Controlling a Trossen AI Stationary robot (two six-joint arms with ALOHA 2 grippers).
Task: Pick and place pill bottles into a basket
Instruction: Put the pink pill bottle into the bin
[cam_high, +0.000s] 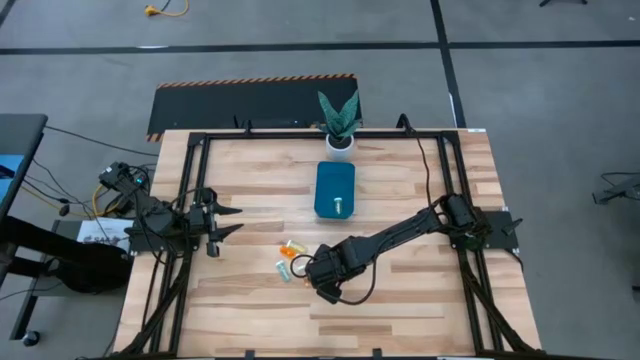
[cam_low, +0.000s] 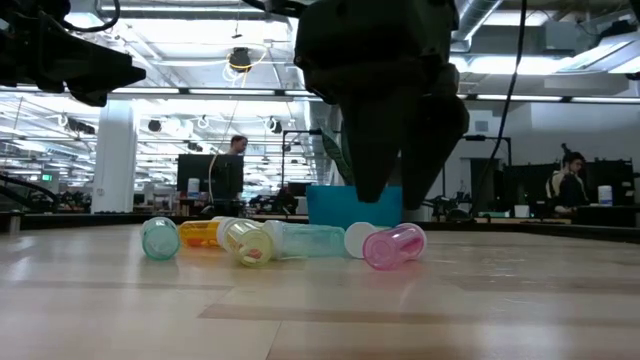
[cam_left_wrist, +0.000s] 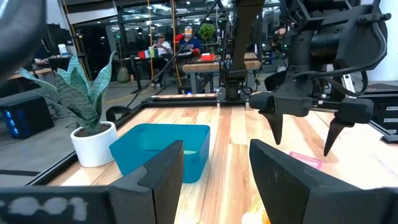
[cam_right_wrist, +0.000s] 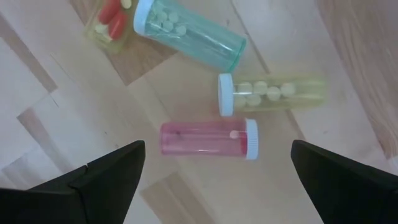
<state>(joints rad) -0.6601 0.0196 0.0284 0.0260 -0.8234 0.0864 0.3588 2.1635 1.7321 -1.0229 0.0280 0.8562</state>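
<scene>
Several pill bottles lie on their sides on the table in front of the basket (cam_high: 335, 190). The right wrist view shows a pink bottle (cam_right_wrist: 208, 138), a yellow one (cam_right_wrist: 270, 93), a green one (cam_right_wrist: 189, 34) and one holding red pills (cam_right_wrist: 109, 22). The low view shows the pink bottle (cam_low: 395, 246) nearest, with the green (cam_low: 310, 240), yellow (cam_low: 248, 242) and orange (cam_low: 205, 232) bottles beside it. One bottle (cam_high: 338, 205) lies in the basket. My right gripper (cam_right_wrist: 217, 180) is open, pointing down just above the pink bottle without touching it. My left gripper (cam_high: 225, 222) is open and empty at the table's left.
A white pot with a green plant (cam_high: 340, 125) stands at the far edge behind the basket. Black frame rails (cam_high: 190, 200) run along the table's left, right and far sides. People show in the room beyond the table (cam_low: 235, 165).
</scene>
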